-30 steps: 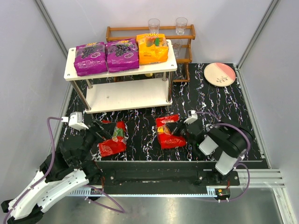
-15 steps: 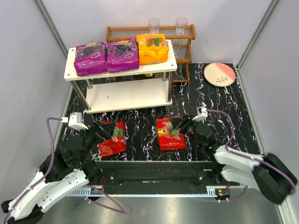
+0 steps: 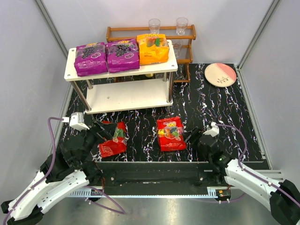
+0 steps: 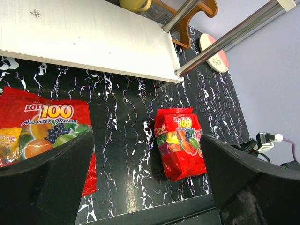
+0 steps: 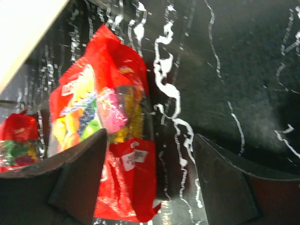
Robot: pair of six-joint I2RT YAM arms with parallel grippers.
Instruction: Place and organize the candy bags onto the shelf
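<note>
Slippery pickup ahead.
The black marbled bench (image 3: 211,108) carries the white two-tier shelf with silver legs (image 3: 126,96), its top tier filled. Two glossy red plastic candy bags (image 3: 170,133) lie at its 6 o'clock: one partly beneath the released left claw (image 4: 145,140), the other at 9 o'clock of the released right claw (image 5: 149,140). A shallow pinch on slick film could let a bag slip or snag the lower board.

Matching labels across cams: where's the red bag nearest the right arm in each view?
Top external: red bag at centre, in front of the shelf.
Left wrist: red bag right of centre.
Right wrist: red bag left of centre.
Shared landmark: the shelf's white lower board.
</note>
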